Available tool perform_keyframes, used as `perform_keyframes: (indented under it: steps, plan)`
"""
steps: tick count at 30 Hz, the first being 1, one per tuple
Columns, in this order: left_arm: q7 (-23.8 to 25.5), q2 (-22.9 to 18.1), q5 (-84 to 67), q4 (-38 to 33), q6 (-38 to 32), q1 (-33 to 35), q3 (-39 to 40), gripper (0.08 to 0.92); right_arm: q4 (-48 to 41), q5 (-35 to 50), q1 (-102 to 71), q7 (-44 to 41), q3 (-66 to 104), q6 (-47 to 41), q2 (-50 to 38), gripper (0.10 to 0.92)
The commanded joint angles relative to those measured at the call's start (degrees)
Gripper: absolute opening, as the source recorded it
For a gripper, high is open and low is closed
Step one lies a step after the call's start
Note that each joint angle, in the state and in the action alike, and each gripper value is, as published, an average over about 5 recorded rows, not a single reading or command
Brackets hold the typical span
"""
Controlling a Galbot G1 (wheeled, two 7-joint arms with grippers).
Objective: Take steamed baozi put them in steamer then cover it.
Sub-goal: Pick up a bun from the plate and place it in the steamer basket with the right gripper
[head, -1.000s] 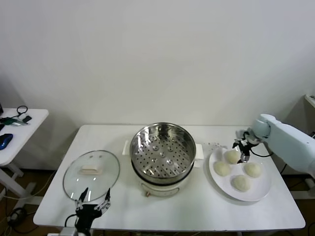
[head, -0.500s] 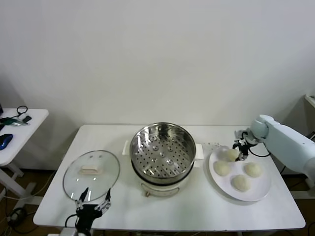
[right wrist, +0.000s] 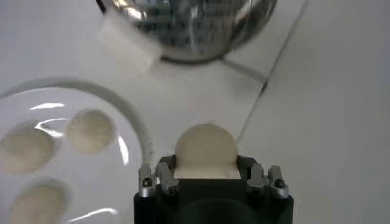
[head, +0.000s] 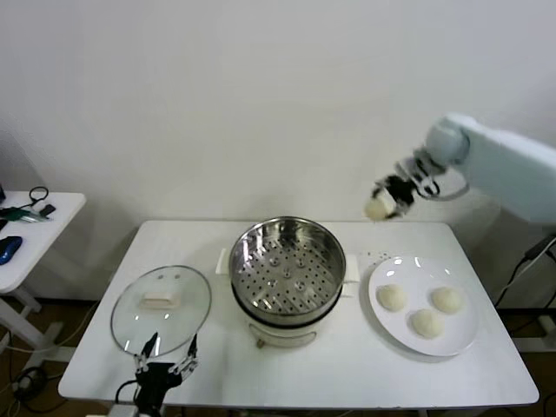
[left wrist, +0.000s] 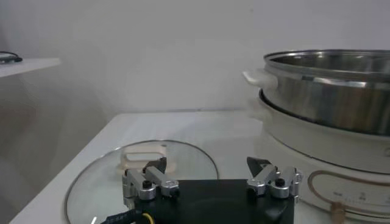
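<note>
One baozi (head: 377,208) aloft; three baozi (head: 422,309) plated; steamer (head: 287,266) empty; cover (head: 162,306) beside it.

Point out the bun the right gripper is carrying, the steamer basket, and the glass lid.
Carried baozi (head: 377,208), head view, its rounded side.
Steamer (head: 287,269), head view, perforated bottom.
Cover (head: 162,301), head view, its cream handle.

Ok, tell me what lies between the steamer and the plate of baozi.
In the head view, only a narrow strip of bare white table separates the steamer from the plate; the pot's white side handle reaches into the gap.
</note>
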Motion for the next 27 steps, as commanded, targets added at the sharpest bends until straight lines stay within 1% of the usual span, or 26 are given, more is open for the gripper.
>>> perform_keyframes:
  steps: [1, 4, 7, 10, 16, 20, 27]
  plan:
    - [-0.03, -0.08, 0.11, -0.16, -0.01, 0.00, 0.02, 0.823, 17.21, 1.20, 14.11, 0.97, -9.05, 12.29, 6.31, 0.662]
    - [-0.06, -0.33, 0.26, -0.52, -0.04, 0.03, 0.04, 0.823, 16.33, -8.47, 6.10, 4.14, -7.12, 15.28, 8.68, 0.662]
    - [-0.10, -0.41, 0.41, -0.73, -0.12, 0.07, 0.01, 0.823, 10.60, -18.82, -1.24, 6.66, -4.67, 17.97, 10.67, 0.662]
    - [-0.23, -0.47, 0.45, -0.74, -0.25, 0.20, -0.02, 0.823, 4.29, -25.41, -7.92, 8.88, -2.07, 18.83, 12.42, 0.662]
    - [-1.04, -0.57, 0.65, -0.35, -0.83, 0.72, 0.17, 0.823, -4.93, -31.98, -17.24, 12.64, 3.28, 19.40, 15.84, 0.662]
    - [-1.18, -0.61, 0.83, 0.02, -1.31, 1.02, 0.37, 0.823, -10.63, -34.41, -20.44, 14.23, 6.61, 19.98, 18.38, 0.662]
    - [-1.28, -0.61, 0.94, -0.05, -1.69, 1.23, 0.58, 0.823, -14.85, -35.74, -22.24, 14.82, 7.67, 20.22, 20.50, 0.662]
